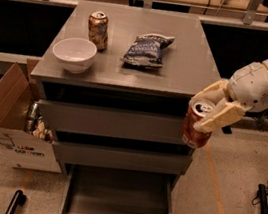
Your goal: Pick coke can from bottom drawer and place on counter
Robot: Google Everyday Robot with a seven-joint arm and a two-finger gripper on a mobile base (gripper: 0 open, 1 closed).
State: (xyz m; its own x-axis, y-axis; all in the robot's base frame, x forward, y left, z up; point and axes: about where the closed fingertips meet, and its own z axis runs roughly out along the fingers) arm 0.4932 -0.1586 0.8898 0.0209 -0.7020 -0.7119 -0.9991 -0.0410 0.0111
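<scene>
**Can out of drawer, placement left to do**

By the look of it, you've got the pick done. The coke can [194, 133] is clear of the bottom drawer [120, 195], which stands open w/ a bare dark floor. The end effector [208, 116] is clamped on the can, its pale fingers [222, 118] wrapped round the upper half. It holds the can in mid-air just beside the cabinet's right front corner, lid approx level w/ the surface [188, 52] edge.

Left to do: raise it above the edge, carry it inward, set it down, let go.

The surface is smooth, slightly glossy grey. Its right side is bare; a tan can [97, 30], white bowl [74, 54] and crinkly chip bag [146, 49] sit left and centre. The coke can is a red cylinder w/ a silver lid, slightly tilted in the grip. It's prob. thin metal, so easy to dent.
</scene>
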